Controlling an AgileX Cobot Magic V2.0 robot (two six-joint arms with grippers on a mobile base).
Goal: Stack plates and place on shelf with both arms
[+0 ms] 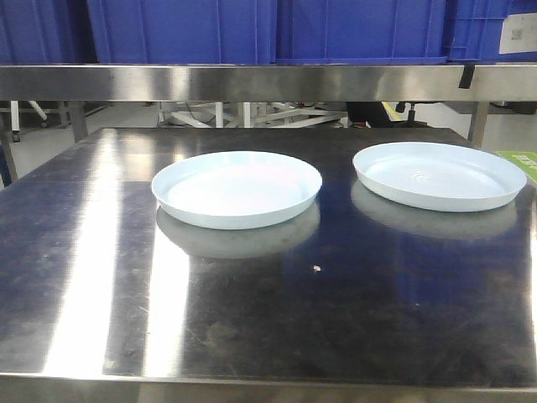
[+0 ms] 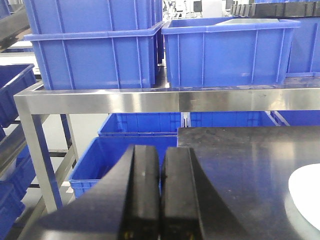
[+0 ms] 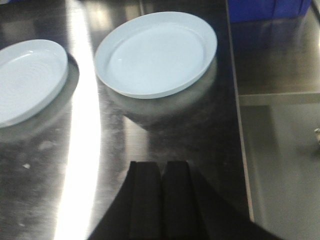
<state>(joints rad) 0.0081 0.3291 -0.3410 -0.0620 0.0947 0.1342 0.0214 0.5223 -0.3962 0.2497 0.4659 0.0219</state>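
Observation:
Two pale blue-white plates lie apart on the steel tabletop [image 1: 101, 277], one left of centre [image 1: 237, 189] and one at the right [image 1: 439, 175]. The shelf rail [image 1: 252, 82] runs across behind and above them. Neither gripper shows in the front view. My left gripper [image 2: 161, 149] is shut and empty at the table's left edge, with one plate's rim [image 2: 306, 196] to its right and the shelf rail [image 2: 150, 100] ahead. My right gripper [image 3: 161, 165] is shut and empty above the tabletop, short of one plate [image 3: 156, 54], with the other plate [image 3: 27, 80] at its left.
Blue plastic crates [image 1: 277, 29] stand on the shelf level, and more crates [image 2: 120, 160] sit below and left of the table. A shelf leg [image 2: 37, 150] stands at the left. A small crumb [image 1: 315, 269] lies on the tabletop. A seam [image 3: 239, 120] runs right of the right gripper.

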